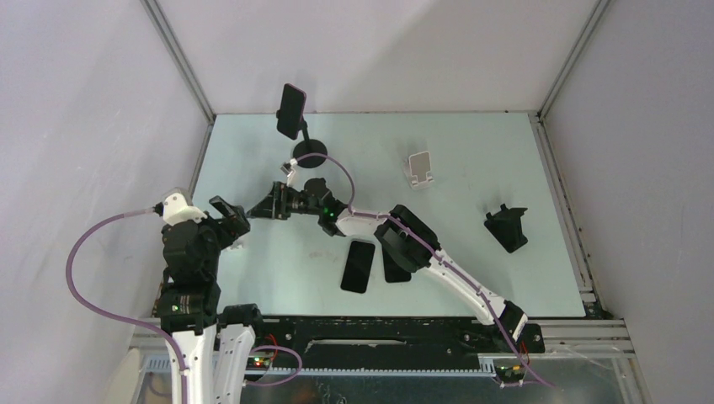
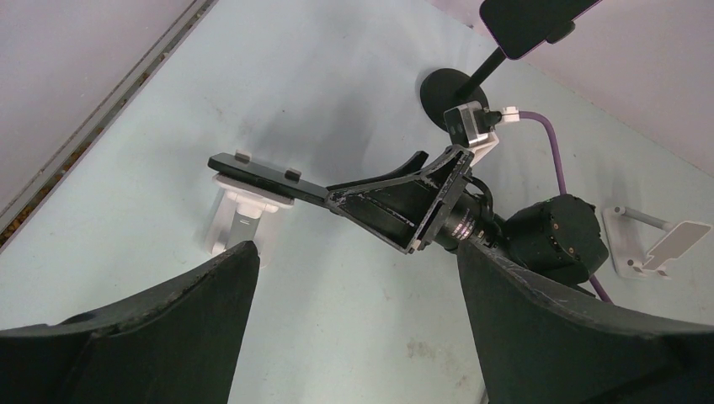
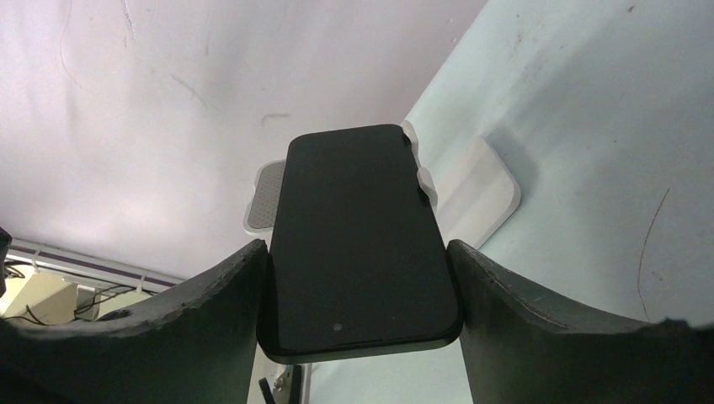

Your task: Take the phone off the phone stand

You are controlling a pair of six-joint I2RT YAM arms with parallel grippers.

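A black phone lies against a white phone stand at the table's left side. The stand's small lips show along one edge of the phone. My right gripper is shut on the phone, one finger pressed on each long side. From the left wrist view the phone shows edge-on over the stand, with the right gripper on its near end. My left gripper is open and empty, high over the table just short of the stand. In the top view the two grippers are close together.
A second phone sits on a black pole stand with a round base at the back. Two phones lie flat mid-table, one partly under the right arm. A white stand and a black stand are to the right.
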